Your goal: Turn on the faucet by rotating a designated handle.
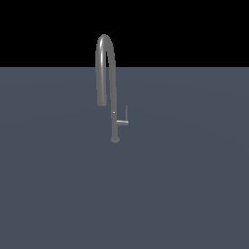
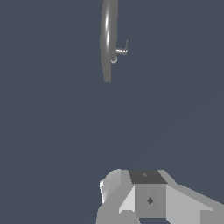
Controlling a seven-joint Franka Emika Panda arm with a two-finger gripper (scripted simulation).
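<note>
The faucet [image 1: 114, 97] is a tall grey gooseneck tap standing on a small round base on the flat grey surface [image 1: 185, 185], its spout arching toward the exterior view's left. The handle [image 1: 125, 119] is a thin L-shaped lever: a short stub off the lower stem on the exterior view's right, with a slim rod pointing up. In the wrist view the faucet [image 2: 108, 39] is seen from above, with the handle [image 2: 122, 51] beside it. My gripper [image 2: 146, 177] shows only in the wrist view as grey blocky parts, far from the faucet and touching nothing. Its opening does not show.
A plain dark grey surface spreads all around the faucet, with a black background beyond its far edge. The arm does not show in the exterior view.
</note>
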